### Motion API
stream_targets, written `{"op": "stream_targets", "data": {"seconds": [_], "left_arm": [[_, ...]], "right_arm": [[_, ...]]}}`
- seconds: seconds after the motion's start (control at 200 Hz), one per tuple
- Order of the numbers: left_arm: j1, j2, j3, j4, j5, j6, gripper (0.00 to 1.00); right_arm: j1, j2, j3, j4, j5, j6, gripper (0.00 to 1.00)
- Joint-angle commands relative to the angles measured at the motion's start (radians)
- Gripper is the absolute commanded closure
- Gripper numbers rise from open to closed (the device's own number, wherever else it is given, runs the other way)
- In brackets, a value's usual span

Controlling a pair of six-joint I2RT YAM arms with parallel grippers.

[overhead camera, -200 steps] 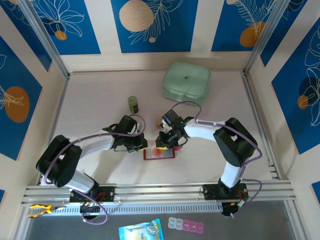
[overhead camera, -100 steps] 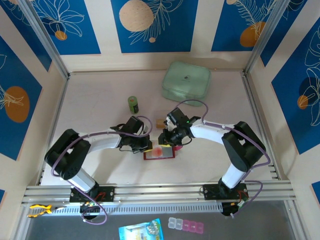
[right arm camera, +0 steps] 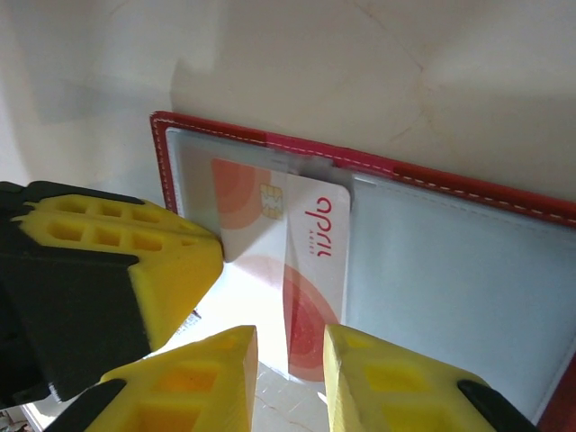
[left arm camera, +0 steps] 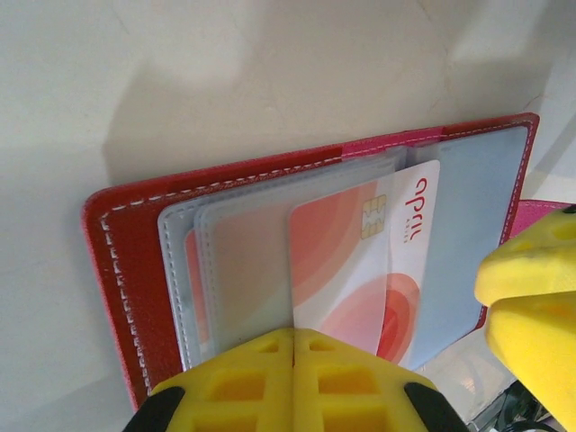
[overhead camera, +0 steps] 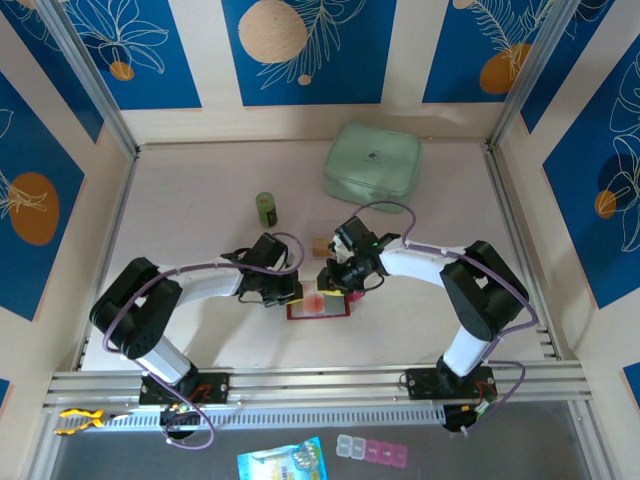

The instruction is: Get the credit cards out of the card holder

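Open red card holder [left arm camera: 117,270], coral-white card [left arm camera: 351,270]

Pale table [overhead camera: 200,180] carries the open red card holder [overhead camera: 320,311], a mint-green case [overhead camera: 372,165], a small green jar [overhead camera: 266,208]

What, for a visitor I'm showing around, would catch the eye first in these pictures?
The open red card holder at mid-table draws the eye first, with both arms' yellow fingers crowded over it. A white card with orange-red circles and a chip sticks partly out of its clear pocket. At the far side of the table sits a large mint-green case.
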Motion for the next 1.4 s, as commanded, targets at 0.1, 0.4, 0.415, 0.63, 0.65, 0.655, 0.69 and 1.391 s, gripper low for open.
{"op": "stream_targets", "data": {"seconds": [0.1,0.4,0.415,0.63,0.65,0.655,0.69,1.391], "left_arm": [[-0.006,0.021,-0.014,-0.032,-0.021,0.033,1.00],[-0.006,0.026,-0.010,-0.033,-0.019,0.033,1.00],[-0.006,0.025,-0.010,-0.033,-0.019,0.034,1.00],[-0.005,0.027,-0.007,-0.039,-0.018,0.037,1.00],[-0.006,0.026,-0.006,-0.039,-0.018,0.037,1.00],[-0.005,0.026,-0.006,-0.039,-0.018,0.037,1.00],[-0.005,0.026,-0.007,-0.038,-0.019,0.036,1.00],[-0.005,0.026,0.005,-0.053,-0.020,0.042,1.00]], "right_arm": [[0.003,0.031,-0.004,0.003,-0.039,-0.008,0.72],[0.004,0.067,-0.012,0.030,-0.066,-0.011,0.73],[0.003,0.067,-0.012,0.031,-0.068,-0.011,0.73],[0.009,0.083,-0.006,0.026,-0.065,-0.012,0.71],[0.009,0.085,-0.006,0.023,-0.064,-0.013,0.71],[0.009,0.085,-0.005,0.023,-0.064,-0.013,0.71],[0.009,0.085,-0.003,0.023,-0.065,-0.014,0.70],[0.015,0.083,0.010,0.012,-0.080,-0.023,0.71]]}}
